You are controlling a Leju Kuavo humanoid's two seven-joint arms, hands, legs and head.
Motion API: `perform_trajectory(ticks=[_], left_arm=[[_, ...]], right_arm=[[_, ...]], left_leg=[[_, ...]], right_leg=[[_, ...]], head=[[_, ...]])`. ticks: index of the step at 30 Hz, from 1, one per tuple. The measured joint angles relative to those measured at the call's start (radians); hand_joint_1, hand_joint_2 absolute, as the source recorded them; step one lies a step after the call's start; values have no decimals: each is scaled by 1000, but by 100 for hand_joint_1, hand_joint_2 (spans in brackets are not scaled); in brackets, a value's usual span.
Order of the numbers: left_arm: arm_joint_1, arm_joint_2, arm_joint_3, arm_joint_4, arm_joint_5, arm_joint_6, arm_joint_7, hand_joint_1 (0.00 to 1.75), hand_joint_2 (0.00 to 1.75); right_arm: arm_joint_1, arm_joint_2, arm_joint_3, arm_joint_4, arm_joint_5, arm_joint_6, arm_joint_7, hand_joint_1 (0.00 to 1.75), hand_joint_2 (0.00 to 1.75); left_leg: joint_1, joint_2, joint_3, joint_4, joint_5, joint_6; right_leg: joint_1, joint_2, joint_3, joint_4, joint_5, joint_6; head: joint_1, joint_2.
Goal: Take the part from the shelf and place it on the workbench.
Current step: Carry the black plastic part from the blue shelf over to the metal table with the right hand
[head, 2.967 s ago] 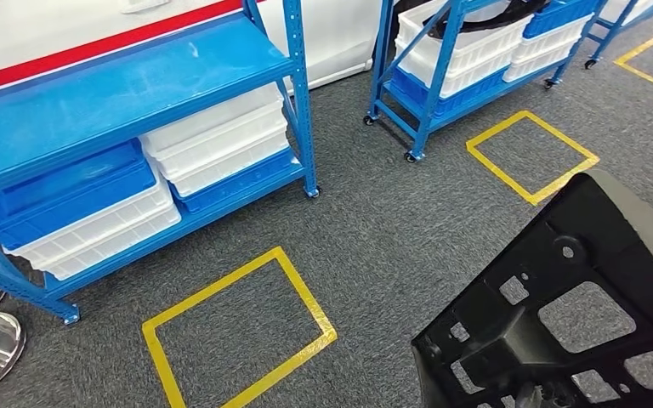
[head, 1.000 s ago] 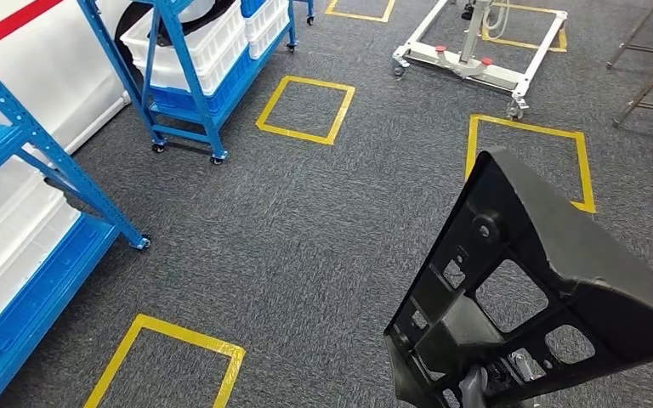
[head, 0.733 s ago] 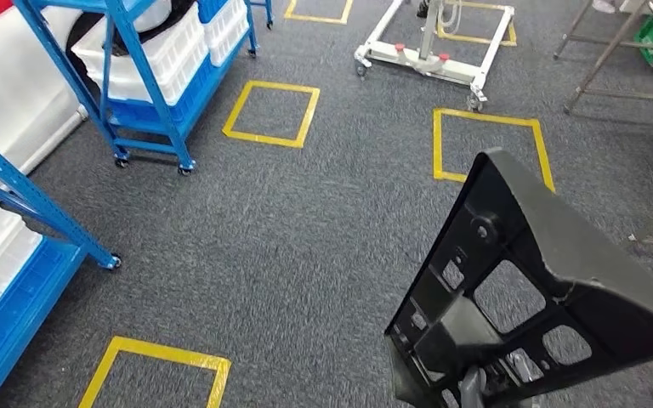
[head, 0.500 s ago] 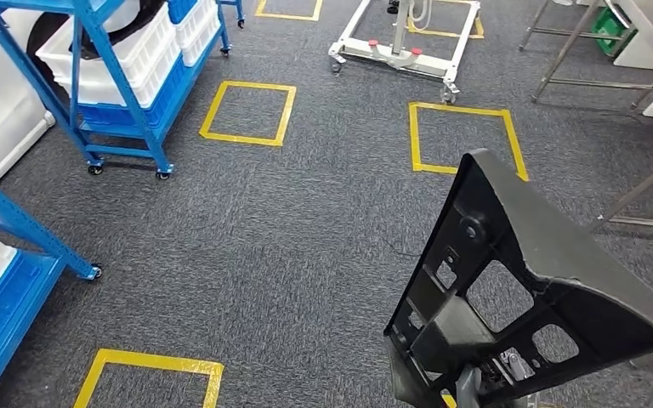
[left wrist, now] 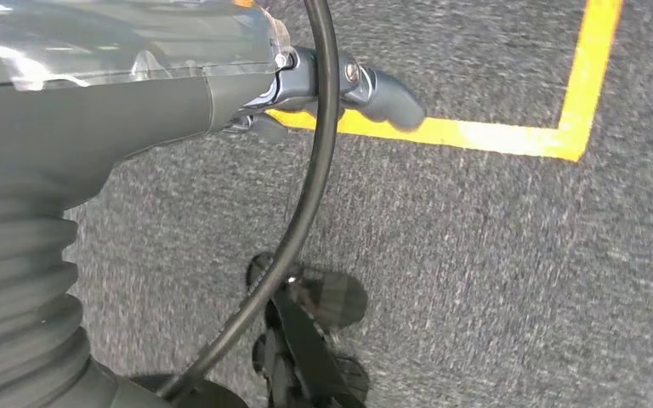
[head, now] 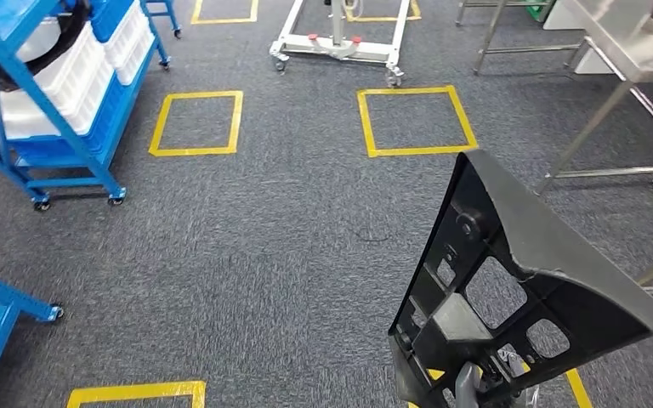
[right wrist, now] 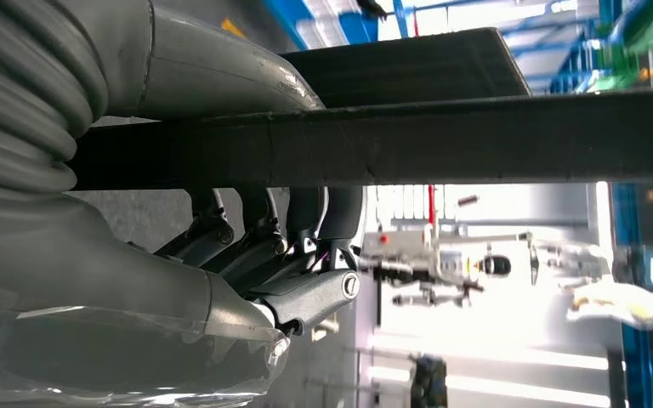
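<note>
One black part [head: 523, 289], a broad moulded panel with cut-out windows and ribbed edges, rides low on the robot's right side, tilted up on edge above the grey carpet [head: 289, 255]. The right hand [right wrist: 259, 246] grips it along one rim, thumb on one face and the dark fingers [right wrist: 255, 234] curled round under the other. The left hand [left wrist: 340, 89] hangs over the floor by a yellow tape line [left wrist: 510, 136] holding nothing, fingers loosely curled; how far open they are I cannot tell. The part looks stiff and hard, probably plastic and fairly light for its spread, yet its width should make it swing about a single rim grip. A hold near a rib or window edge seems safest, the smooth faces likelier to slip. A steel-legged workbench [head: 612, 76] stands ahead to the right, well apart from the part.
</note>
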Motion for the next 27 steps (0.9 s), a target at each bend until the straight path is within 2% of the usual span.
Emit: perform_trajectory(ticks=[1,2,3,4,5,7,8,9,11,12,13,15,16,17,18,19,20,22,23,24,26,27], left_arm=[[2,0,0,0,1,-4,-2,0,175],[2,0,0,0,3,-8,-2,0,175],[2,1,1,0,6,-12,-2,0,175],[0,2,1,0,7,-14,-1,0,175],[-2,4,1,0,7,-16,0,0,175],[-5,5,1,0,7,-16,1,0,175],[-6,5,1,0,7,-15,2,0,175],[-6,5,1,0,7,-15,2,0,175],[-9,5,1,0,7,-15,2,0,175],[-10,4,1,0,6,-15,1,0,175],[-11,4,1,0,7,-13,0,0,175],[-21,-1,1,0,18,16,10,0,175],[-39,-11,1,0,32,56,31,0,175],[-72,-26,1,0,50,105,59,0,175],[-113,-44,1,0,69,154,90,0,175],[-157,-62,0,0,90,191,113,0,175],[-196,-77,-1,1,109,210,124,0,175],[-240,-97,-3,1,147,217,121,0,175],[-250,-103,-4,2,163,214,115,0,175],[-254,-107,-5,2,177,210,109,0,175],[-257,-117,-8,2,197,204,99,0,175],[-259,-121,-11,2,204,202,95,0,175]], right_arm=[[-1,0,3,1,3,-2,0,175,175],[-2,-1,6,2,6,-2,0,175,175],[-3,-1,9,4,10,-3,0,175,175],[-5,-2,11,6,14,-5,0,175,175],[-7,-2,13,9,17,-6,0,175,175],[-11,-3,18,13,22,-9,0,175,175],[-12,-3,20,14,23,-10,0,175,175],[-13,-3,22,14,23,-11,0,175,175],[-13,-4,24,14,25,-15,0,175,175],[-13,-5,24,14,25,-17,0,175,175],[-14,-6,24,15,26,-15,2,175,175],[-25,-9,29,21,29,3,24,175,175],[-39,-15,38,31,30,10,47,175,175],[-61,-23,54,47,30,7,72,175,175],[-89,-35,77,68,26,-7,96,175,175],[-117,-49,105,91,20,-27,114,175,175],[-142,-63,134,110,11,-47,125,175,175],[-180,-88,185,139,-4,-72,135,175,175],[-194,-98,205,149,-9,-80,137,175,175],[-205,-107,221,158,-14,-86,138,175,175],[-219,-125,246,172,-19,-95,139,175,175],[-222,-132,256,178,-20,-99,139,175,175]], left_leg=[[1,-10,-32,65,-24,-2],[2,-13,-53,105,-30,-5],[3,-15,-59,108,-15,-6],[4,-18,-46,71,18,-7],[8,-31,-19,4,61,-9],[12,-70,29,-113,109,-8],[12,-82,39,-141,114,-5],[10,-84,41,-146,110,0],[7,-62,42,-151,117,15],[7,-52,44,-155,121,23],[8,-39,44,-160,126,30],[7,-13,42,-164,129,36],[5,0,40,-164,130,37],[3,11,37,-163,131,39],[1,21,34,-162,132,40],[0,29,32,-161,133,41],[-1,37,33,-160,132,41],[-3,59,40,-160,128,35],[-4,71,45,-161,126,31],[-4,85,48,-163,124,25],[-4,111,53,-166,120,15],[-4,105,53,-160,112,10]], right_leg=[[0,12,-1,1,0,0],[0,25,-1,2,0,0],[0,39,0,4,0,0],[-1,53,0,8,-1,2],[-3,66,0,13,-4,5],[-3,91,-6,28,-9,15],[-2,102,-11,33,-11,21],[-3,111,-15,36,-10,27],[-7,123,-22,36,-7,38],[-7,109,-28,46,-14,43],[-6,85,-42,73,-33,46],[-3,29,-95,182,-94,53],[-4,15,-128,247,-121,55],[-5,8,-153,293,-133,57],[-6,4,-162,307,-126,57],[-7,0,-148,279,-101,56],[-5,-11,-113,216,-66,52],[5,-58,-36,76,-17,39],[11,-74,-15,37,-8,32],[16,-78,-10,21,-7,27],[16,-48,-12,16,0,19],[13,-35,-11,9,4,15]], head=[[0,0],[0,0],[0,0],[0,0],[0,0],[0,0],[0,0],[0,0],[0,0],[0,0],[0,0],[0,0],[0,0],[0,0],[0,0],[0,0],[0,0],[0,0],[0,0],[0,0],[0,0],[0,0]])
